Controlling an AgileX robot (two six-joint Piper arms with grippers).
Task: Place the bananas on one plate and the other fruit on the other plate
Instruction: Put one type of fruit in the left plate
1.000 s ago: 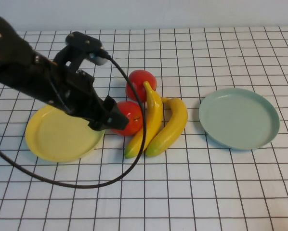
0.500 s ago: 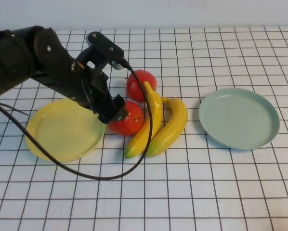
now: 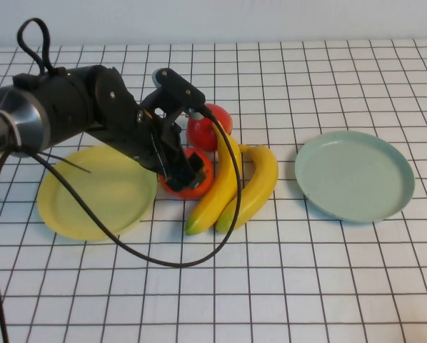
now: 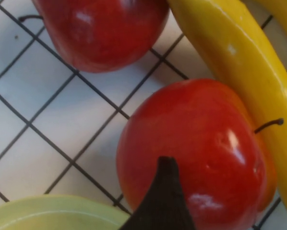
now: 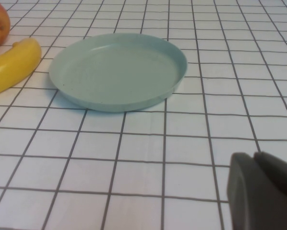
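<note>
The worktop [image 3: 328, 286] is a white gridded sheet. On it, the yellow plate [image 3: 92, 196] lies at the left and the pale blue-green plate [image 3: 355, 175] well apart at the right, both bare. Between them the two bananas [image 3: 235, 182] lie side by side, touching. Two red apples sit just left of them: the far apple [image 3: 212, 125] behind, and the near apple [image 3: 199, 179] touching the inner banana and just beside the yellow plate's rim.

The left gripper [image 3: 185, 170] is down over the near apple, one dark fingertip [image 4: 162, 201] against its skin; the jaws are open. The right gripper [image 5: 263, 191] is parked near the blue-green plate, jaws closed on nothing.

To grasp well, I judge the jaws should straddle the apple's widest part, clear of the banana, squeeze firmly because the skin looks slick, then lift straight up.
</note>
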